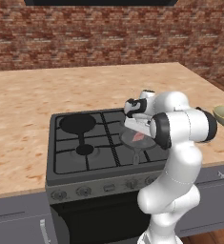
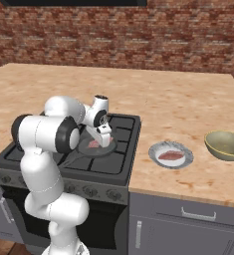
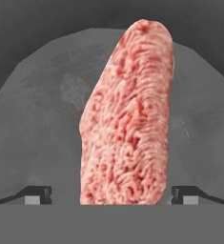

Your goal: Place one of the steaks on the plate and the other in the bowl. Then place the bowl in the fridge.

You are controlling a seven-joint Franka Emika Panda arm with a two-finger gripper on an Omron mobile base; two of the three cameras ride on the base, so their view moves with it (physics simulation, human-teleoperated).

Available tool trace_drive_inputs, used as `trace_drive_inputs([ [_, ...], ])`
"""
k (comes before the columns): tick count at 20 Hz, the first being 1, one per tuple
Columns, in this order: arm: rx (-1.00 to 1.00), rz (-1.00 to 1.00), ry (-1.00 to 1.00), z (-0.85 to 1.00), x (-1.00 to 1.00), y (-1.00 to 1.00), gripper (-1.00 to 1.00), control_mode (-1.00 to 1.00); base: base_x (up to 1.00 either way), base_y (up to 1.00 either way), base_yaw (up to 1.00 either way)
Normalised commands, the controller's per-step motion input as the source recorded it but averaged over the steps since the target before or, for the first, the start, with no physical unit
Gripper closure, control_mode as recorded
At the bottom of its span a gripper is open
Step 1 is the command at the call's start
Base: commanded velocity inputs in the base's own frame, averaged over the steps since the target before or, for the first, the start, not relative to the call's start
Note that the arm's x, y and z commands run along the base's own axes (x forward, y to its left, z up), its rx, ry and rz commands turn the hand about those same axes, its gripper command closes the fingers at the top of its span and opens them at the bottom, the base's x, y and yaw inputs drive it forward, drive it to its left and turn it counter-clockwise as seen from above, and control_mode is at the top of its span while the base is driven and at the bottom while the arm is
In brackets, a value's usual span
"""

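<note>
The end effector (image 3: 111, 195) is wide open and hangs low over a steak (image 3: 127, 119) lying in the grey pan (image 3: 32, 124) on the stove (image 1: 85, 143). One finger sits on each side of the meat, holding nothing. The other steak (image 2: 171, 155) lies on the plate (image 2: 157, 147) on the table (image 2: 188, 109), beside the bowl (image 2: 226, 145).

I can read no text, label, brand, number or sign anywhere on my screens. The stove's (image 1: 108, 183) front knobs carry no markings I can make out, and the brick wall (image 1: 108, 33), the table (image 2: 188, 109) and the cabinet fronts (image 2: 188, 224) below it are all plain.
</note>
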Motion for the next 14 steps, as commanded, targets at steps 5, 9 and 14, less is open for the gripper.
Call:
trace_drive_inputs([
  [5,0.00,-0.03,0.00,-0.17,0.00,0.00,-1.00,-1.00,0.00,0.00,0.00],
  [9,0.00,-0.04,0.00,-0.21,0.00,0.00,-1.00,-1.00,0.00,0.00,0.00],
  [14,0.00,-0.05,0.00,-0.19,0.00,0.00,1.00,-1.00,0.00,0.00,0.00],
])
